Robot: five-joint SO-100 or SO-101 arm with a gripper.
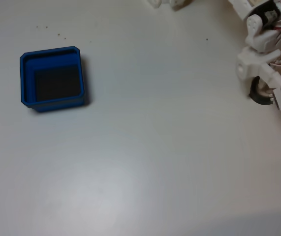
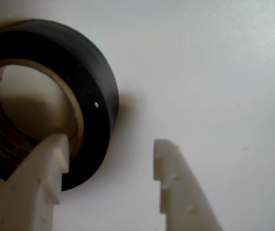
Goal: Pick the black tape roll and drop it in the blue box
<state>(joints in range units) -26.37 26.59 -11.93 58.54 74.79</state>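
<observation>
Wrist view: my gripper (image 2: 111,147) gapes wide, straddling the black tape roll (image 2: 96,86) wall at left; light, stiff, smooth — I'd pinch there.

In the fixed view, you see just a dark sliver of the black tape roll (image 1: 259,96); the white arm (image 1: 261,46) covers the rest, and the arm runs off the top and right edges. In the wrist view, the roll (image 2: 91,82) is cut by the left edge, and one fingertip (image 2: 50,159) hides part of its core.
</observation>
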